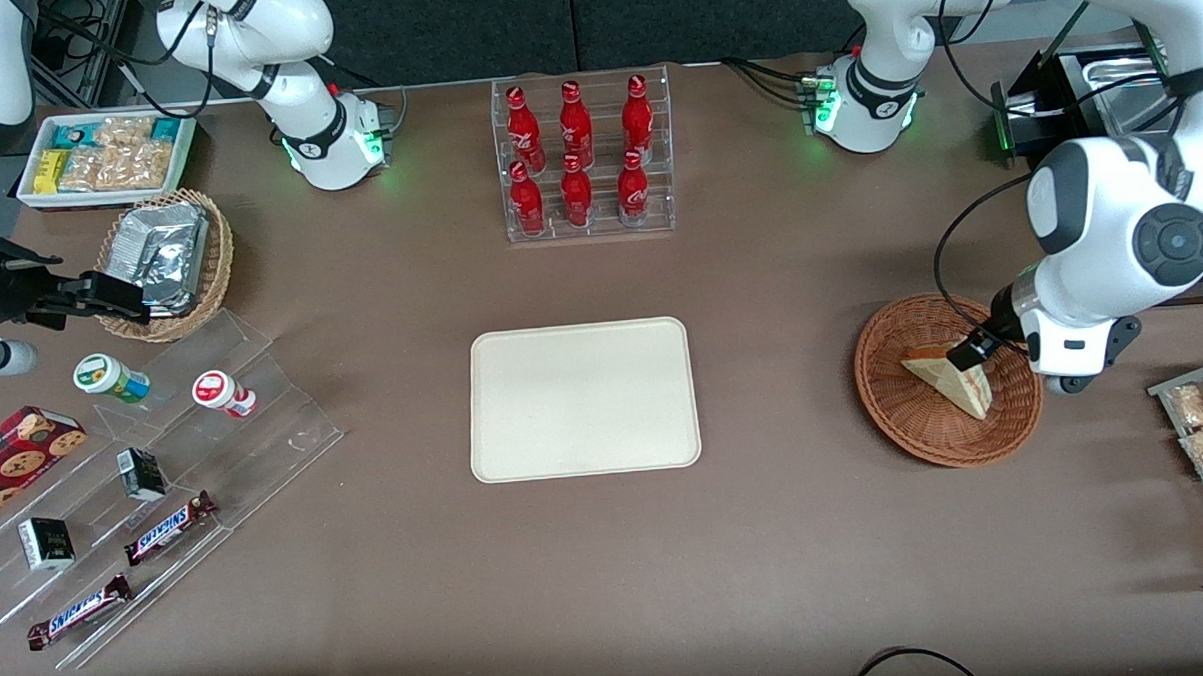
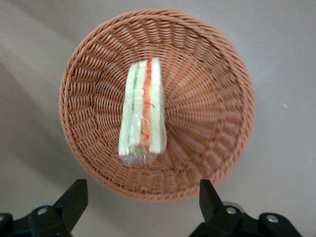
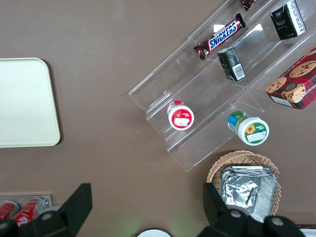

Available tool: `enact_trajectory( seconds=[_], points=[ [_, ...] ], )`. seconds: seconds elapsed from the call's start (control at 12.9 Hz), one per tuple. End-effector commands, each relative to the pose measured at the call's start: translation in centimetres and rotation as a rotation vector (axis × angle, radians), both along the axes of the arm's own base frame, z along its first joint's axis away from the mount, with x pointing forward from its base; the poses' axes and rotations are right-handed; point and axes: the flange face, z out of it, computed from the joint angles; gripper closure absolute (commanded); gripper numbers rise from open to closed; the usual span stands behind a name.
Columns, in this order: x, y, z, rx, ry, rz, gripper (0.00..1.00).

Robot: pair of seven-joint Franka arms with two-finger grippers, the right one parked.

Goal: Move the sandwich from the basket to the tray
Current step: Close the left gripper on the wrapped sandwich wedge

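Open fingers poised above the sandwich, not yet around it.

The left gripper [image 2: 140,202] hangs over the basket's edge with its fingers [image 2: 74,197] spread wide and holding nothing. The sandwich [image 2: 143,111] lies just ahead of them, in the middle of the reddish-brown wicker basket [image 2: 217,89], its long axis running away from the fingertips and centred on their gap. I judge a short advance and descent would straddle it. The cream tray [image 1: 584,399] sits well apart, mid-counter [image 1: 788,532].
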Motion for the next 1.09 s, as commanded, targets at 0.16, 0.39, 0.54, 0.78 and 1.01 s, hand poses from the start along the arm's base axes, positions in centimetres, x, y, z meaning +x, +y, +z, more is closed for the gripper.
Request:
enact_trajectory(
  seconds=[0.16,0.39,0.54,0.78,1.01],
  points=[
    [0.8,0.2,-5.9,0.026,0.021,0.044,0.0],
    [1.1,1.1,-9.9,0.039,0.029,0.054,0.0],
    [1.2,1.5,-12.8,0.047,0.035,0.057,0.0],
    [1.3,1.5,-13.8,0.05,0.039,0.053,0.66],
    [2.7,0.3,-10.6,0.046,0.033,0.018,1.0]
  ],
)
